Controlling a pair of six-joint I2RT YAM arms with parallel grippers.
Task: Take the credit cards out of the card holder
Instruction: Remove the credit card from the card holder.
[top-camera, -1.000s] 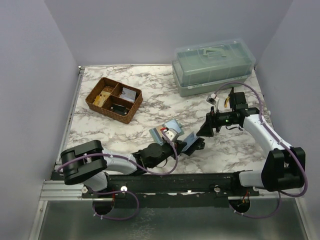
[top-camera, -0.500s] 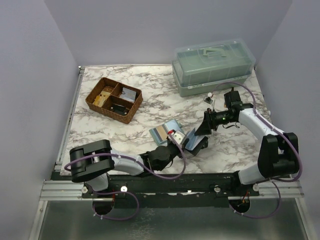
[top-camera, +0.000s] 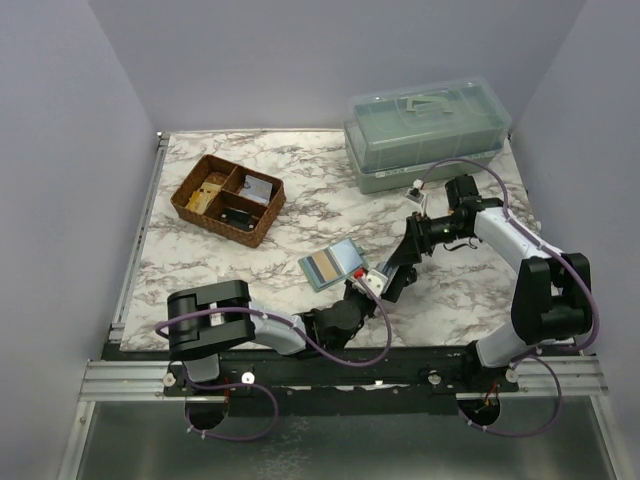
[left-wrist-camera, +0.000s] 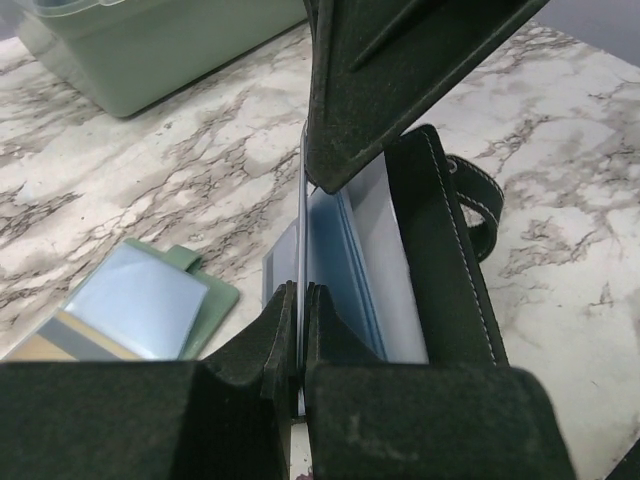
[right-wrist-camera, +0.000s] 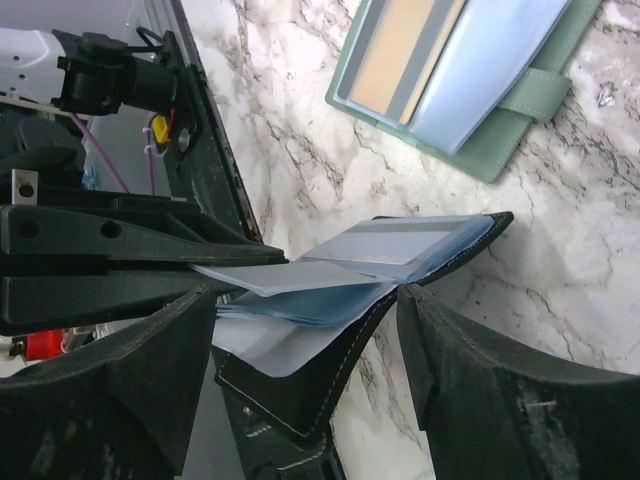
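Right claw (top-camera: 397, 268) nearer; card holder (left-wrist-camera: 445, 270) gapes toward it.

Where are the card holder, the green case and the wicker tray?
card holder (right-wrist-camera: 320, 388), right wrist view, black cover.
green case (right-wrist-camera: 535, 92), right wrist view, strap.
wicker tray (top-camera: 212, 225), top external view, near wall.

- This is a robotics lab cell: a left arm (top-camera: 210, 318) and a right arm (top-camera: 545, 295) stand bolted to an aluminium rail (top-camera: 120, 380) along the bottom of the frame.
- Plain grey panels (top-camera: 60, 150) wall in the marble-patterned tabletop (top-camera: 300, 190) left, back and right.
- Purple cables (top-camera: 455, 163) loop openly along the arms.
- A wicker tray (top-camera: 228, 199) upper left and a lidded plastic box (top-camera: 425, 135) upper right are the only furnishings.
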